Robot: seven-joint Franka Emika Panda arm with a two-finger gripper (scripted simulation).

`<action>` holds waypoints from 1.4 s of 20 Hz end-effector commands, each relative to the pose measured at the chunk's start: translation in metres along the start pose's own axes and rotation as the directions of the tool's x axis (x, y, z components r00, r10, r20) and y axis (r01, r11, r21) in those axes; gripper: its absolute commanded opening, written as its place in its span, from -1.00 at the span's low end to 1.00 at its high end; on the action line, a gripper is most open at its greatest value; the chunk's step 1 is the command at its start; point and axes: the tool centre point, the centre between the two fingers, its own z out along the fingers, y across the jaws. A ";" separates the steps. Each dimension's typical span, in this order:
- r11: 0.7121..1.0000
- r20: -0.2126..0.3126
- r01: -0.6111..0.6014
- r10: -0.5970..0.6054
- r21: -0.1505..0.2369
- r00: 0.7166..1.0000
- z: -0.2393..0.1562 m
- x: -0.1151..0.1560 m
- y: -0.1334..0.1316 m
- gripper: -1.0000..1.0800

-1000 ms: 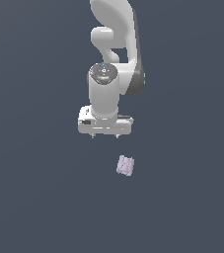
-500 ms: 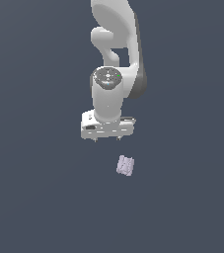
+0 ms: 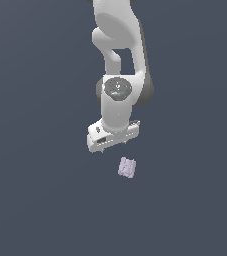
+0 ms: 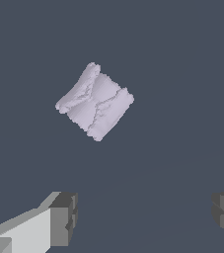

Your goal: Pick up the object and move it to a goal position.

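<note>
Your arm (image 3: 119, 35) comes down from twelve o'clock in the exterior view, a white column of rounded links ending in a wrist joint with a round grey cap (image 3: 117, 88) facing the camera. Below it hangs the hand's wide white crossbar, tilted so its end at the exterior view's left sits lower than the other. Your gripper (image 3: 112, 147) points downward, its fingers barely visible under the bar. In the wrist view you see two dark grey fingertips (image 4: 64, 217), one at seven o'clock and one at four o'clock, spread wide apart with nothing between them.
</note>
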 end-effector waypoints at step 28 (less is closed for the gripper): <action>0.682 -0.036 0.732 -0.731 -0.005 0.681 0.040 0.069 -0.036 0.92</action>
